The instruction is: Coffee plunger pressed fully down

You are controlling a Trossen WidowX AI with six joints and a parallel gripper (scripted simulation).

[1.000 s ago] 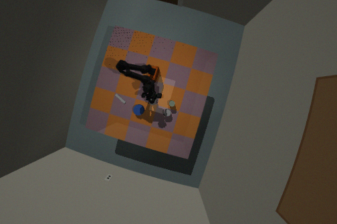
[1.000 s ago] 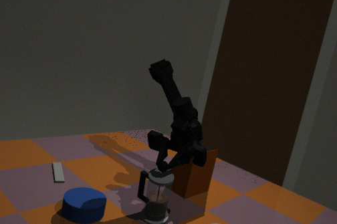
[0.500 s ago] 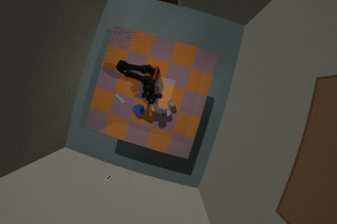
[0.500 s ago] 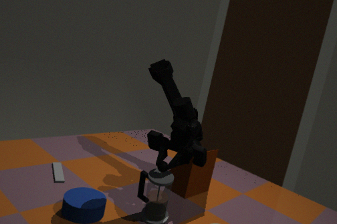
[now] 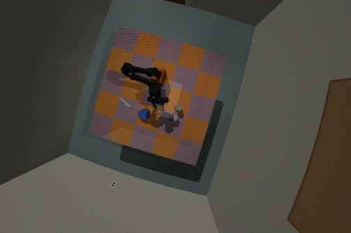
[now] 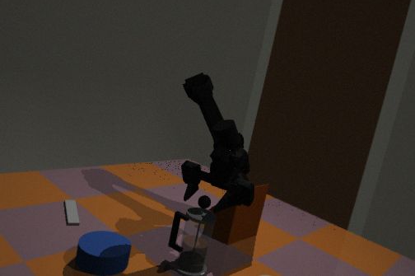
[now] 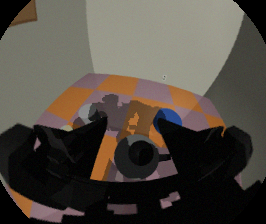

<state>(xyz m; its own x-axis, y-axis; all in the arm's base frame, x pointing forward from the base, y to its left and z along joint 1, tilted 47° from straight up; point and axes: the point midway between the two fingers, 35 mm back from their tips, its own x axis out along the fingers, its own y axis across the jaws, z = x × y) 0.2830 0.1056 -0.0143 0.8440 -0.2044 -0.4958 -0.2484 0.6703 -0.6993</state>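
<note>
The gripper (image 6: 207, 197) stands wide, holding nothing, just above the knob (image 6: 204, 201) of the upright press (image 6: 193, 238).

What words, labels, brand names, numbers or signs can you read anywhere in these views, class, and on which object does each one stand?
None can be read. The coffee press, the blue round container, the grey flat bar and the orange box all show plain surfaces. The small white mark on the floor is too small to read.
</note>
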